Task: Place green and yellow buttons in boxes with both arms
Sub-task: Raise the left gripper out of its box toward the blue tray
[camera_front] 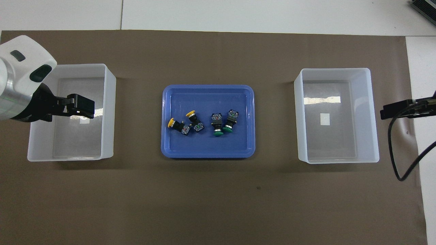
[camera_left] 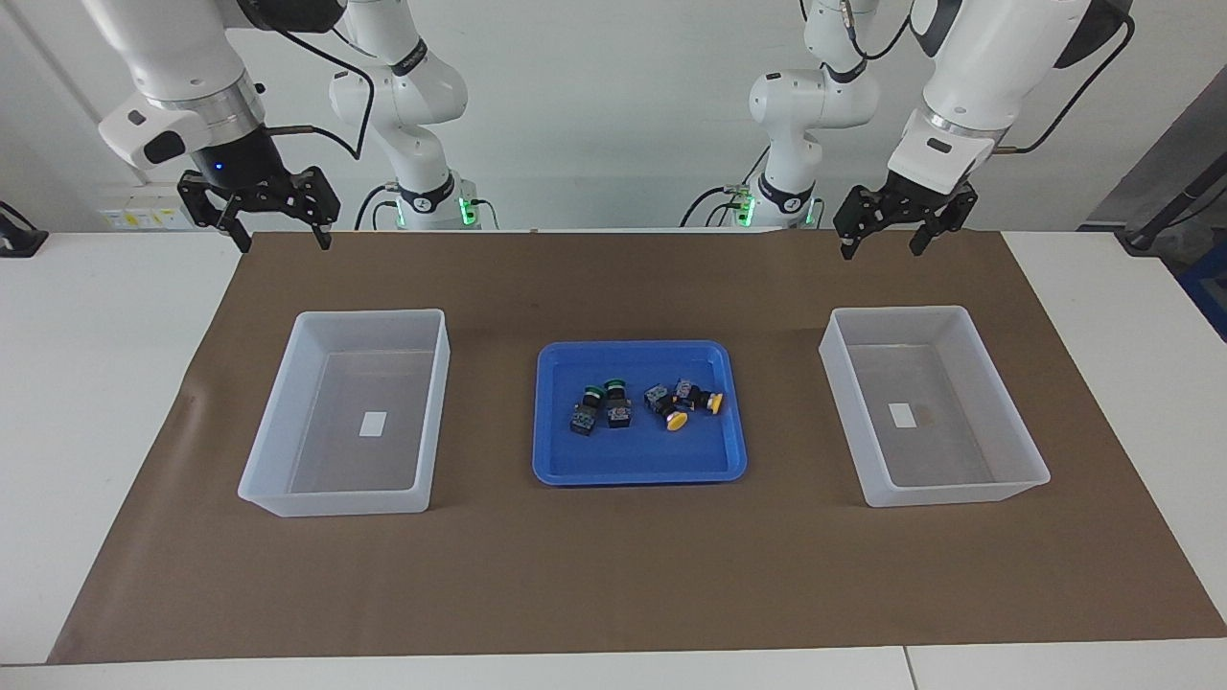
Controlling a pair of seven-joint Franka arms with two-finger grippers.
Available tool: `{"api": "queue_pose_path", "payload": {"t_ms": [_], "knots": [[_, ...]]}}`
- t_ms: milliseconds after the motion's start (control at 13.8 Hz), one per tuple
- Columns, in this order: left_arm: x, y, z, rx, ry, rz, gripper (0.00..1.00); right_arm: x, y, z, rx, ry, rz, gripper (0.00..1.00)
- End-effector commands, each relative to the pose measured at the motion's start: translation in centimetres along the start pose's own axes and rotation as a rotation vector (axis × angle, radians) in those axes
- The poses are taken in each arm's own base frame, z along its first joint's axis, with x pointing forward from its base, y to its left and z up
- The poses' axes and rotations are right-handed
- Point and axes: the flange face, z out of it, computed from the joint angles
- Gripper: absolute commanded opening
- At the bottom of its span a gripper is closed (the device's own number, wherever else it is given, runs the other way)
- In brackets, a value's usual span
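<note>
The white worktop [camera_left: 86, 383] carries a wide brown mat [camera_left: 613, 575] that covers most of its middle. On the mat stand two translucent white boxes, one toward the right arm's end [camera_left: 288, 422] and one toward the left arm's end [camera_left: 1007, 422], each with a small white label on its floor and nothing else inside. Between them, well apart from both, lies a shallow blue tray [camera_left: 575, 460].

The two white arms hang raised at the two ends of the mat, each waiting. The right hand [camera_left: 280, 240] hovers high over its own end of the mat, no nearer to the robots than the box there, with its two fingers spread apart and nothing between them. The left hand [camera_left: 887, 244] hovers over the box at its own end, fingers also parted and empty.

All four buttons lie loose in the tray, none in a box. The two green buttons [camera_left: 602, 391] lie side by side toward the right arm's end of the tray, their black bodies pointing away from the robots. The two yellow buttons [camera_left: 677, 420] lie close together toward the left arm's end of the tray, tipped on their sides; whether their bodies touch cannot be told.
</note>
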Motion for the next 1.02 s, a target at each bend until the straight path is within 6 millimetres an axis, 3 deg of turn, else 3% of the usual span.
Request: {"api": "queue_pose_path", "payload": {"t_ms": [0, 363, 581, 944], "knots": [[-0.3, -0.2, 0.0, -0.013, 0.011, 0.036, 1.00, -0.2, 0.0, 0.0, 0.006, -0.010, -0.019, 1.00], [-0.4, 0.0, 1.2, -0.015, 0.028, 0.029, 1.00, -0.2, 0.0, 0.0, 0.006, -0.010, -0.019, 1.00], [-1.1, 1.2, 4.4, -0.017, 0.056, 0.031, 1.00, -0.2, 0.0, 0.0, 0.008, -0.011, -0.019, 1.00], [-1.2, 6.3, 10.3, -0.047, 0.091, -0.193, 1.00, -0.2, 0.0, 0.0, 0.008, -0.010, -0.021, 1.00]]}}
